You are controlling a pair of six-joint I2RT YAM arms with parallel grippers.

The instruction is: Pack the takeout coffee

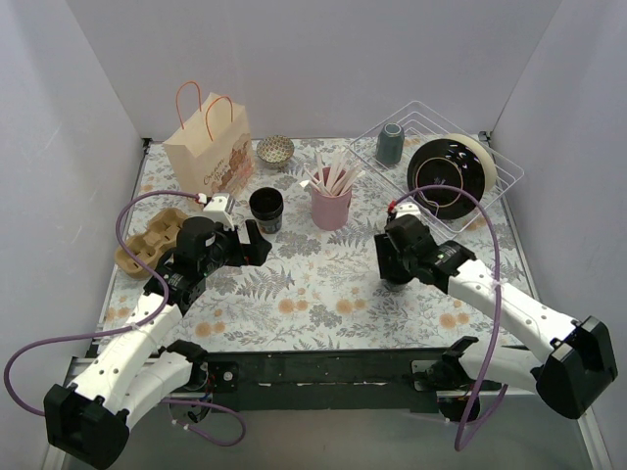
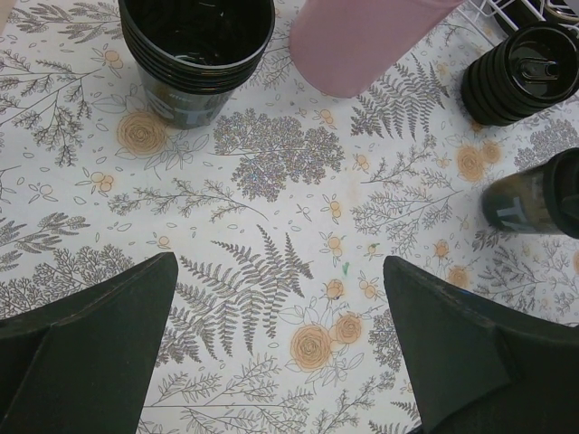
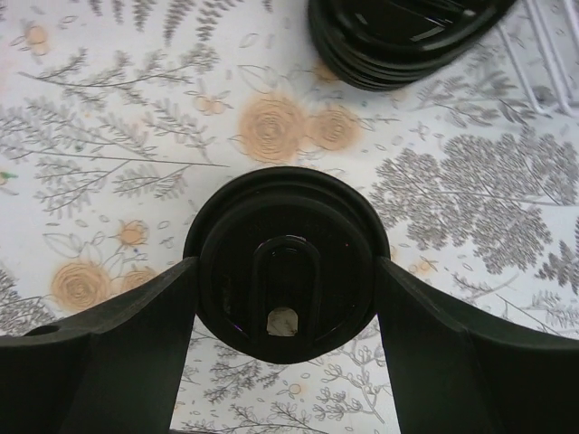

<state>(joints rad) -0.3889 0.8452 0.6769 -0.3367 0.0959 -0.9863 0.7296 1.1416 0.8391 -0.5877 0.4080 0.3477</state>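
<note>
The takeout coffee point(image 3: 286, 237), a black cup with a glossy black lid, sits between my right gripper's fingers, which press on both sides of the lid. My right gripper point(image 3: 285, 303) is shut on it, right of the table's middle point(image 1: 397, 262). The cup's side also shows at the right edge of the left wrist view point(image 2: 534, 197). My left gripper point(image 2: 280, 307) is open and empty, low over the floral cloth, just left of and below the lidless black cups point(image 1: 265, 208).
A brown paper bag point(image 1: 208, 147) stands at the back left, with a cardboard cup carrier point(image 1: 147, 241) in front of it. A pink cup of stirrers point(image 1: 331, 204) is at centre. A stack of black lids point(image 3: 407, 36) lies nearby. A wire rack point(image 1: 495, 162) holds a tumbler point(image 1: 389, 145).
</note>
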